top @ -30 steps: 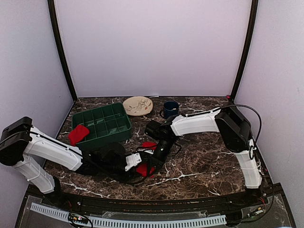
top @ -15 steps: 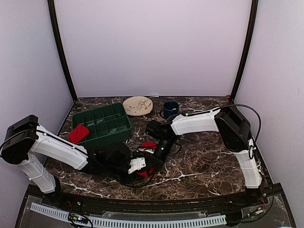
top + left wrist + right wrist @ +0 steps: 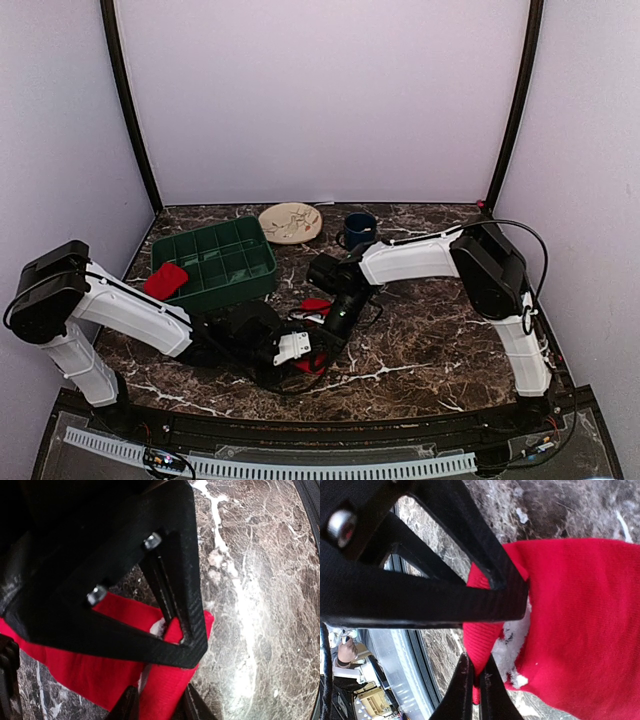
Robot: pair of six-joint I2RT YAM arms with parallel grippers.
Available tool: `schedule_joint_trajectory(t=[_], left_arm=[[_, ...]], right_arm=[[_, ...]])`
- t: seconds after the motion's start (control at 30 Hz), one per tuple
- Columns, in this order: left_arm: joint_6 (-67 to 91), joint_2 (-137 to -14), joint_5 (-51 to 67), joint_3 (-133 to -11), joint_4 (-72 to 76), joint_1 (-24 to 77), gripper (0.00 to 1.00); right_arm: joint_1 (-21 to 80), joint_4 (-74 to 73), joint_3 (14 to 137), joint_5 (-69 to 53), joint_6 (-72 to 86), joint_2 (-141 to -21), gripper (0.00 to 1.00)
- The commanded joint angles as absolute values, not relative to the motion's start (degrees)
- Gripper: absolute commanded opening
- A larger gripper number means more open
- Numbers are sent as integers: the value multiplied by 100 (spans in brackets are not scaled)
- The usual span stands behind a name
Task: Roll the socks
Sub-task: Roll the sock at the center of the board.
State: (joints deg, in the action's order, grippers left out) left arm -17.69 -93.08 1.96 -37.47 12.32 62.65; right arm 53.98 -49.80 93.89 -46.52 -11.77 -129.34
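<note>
The right gripper point(image 3: 476, 692) has its jaws pressed together on a thin fold of the red sock point(image 3: 580, 620), right beside the white trim. I take that as an anchor, pinning one end so the cloth cannot slide while it is rolled. The left gripper point(image 3: 160, 707) stands with its jaws narrowly apart and a bunch of the same sock filling the gap. I cannot tell whether they truly bite it. Being at the other part of the cloth, it looks set to turn the fabric over toward its partner.

The two arms meet low over the table point(image 3: 430, 340), close to the middle of its near edge, and the sock lies crumpled there between them, not yet a tidy bundle. The second sock point(image 3: 165, 281) sits already bundled on the near left corner of the green tray point(image 3: 235, 235), probably where the finished ones go. A plate point(image 3: 290, 222) and a dark cup point(image 3: 359, 229) stand by the far edge, well apart from the work.
</note>
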Motion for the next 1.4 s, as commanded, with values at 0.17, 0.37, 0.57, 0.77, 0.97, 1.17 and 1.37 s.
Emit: schedule_joint_trajectory(t=[0.17, 0.37, 0.57, 0.77, 0.97, 1.17, 1.37], left_arm=[[-1949, -9177, 126, -3788, 1120, 6302, 31], [-1977, -9366, 288, -3962, 908, 6302, 4], [-1817, -9586, 244, -4153, 545, 6301, 0], [-1677, -9572, 294, -4194, 361, 6298, 0], [-1457, -9555, 324, -4313, 24, 6302, 0], [-1282, -9554, 435, -4402, -177, 6297, 0], [-1080, -9501, 512, -4427, -173, 6276, 0]], right_arm=[[5361, -5145, 9516, -4636, -1247, -13101, 4], [5366, -5177, 9578, -4558, -1239, -13118, 4], [5364, -5164, 9607, -4528, -1222, -13109, 9], [5338, -5080, 9539, -4472, -1163, -13042, 17], [5119, -4479, 9079, -4474, -762, -12651, 27], [4905, -3780, 8597, -4478, -328, -12268, 34], [4810, -3322, 8267, -4509, -52, -12079, 36]])
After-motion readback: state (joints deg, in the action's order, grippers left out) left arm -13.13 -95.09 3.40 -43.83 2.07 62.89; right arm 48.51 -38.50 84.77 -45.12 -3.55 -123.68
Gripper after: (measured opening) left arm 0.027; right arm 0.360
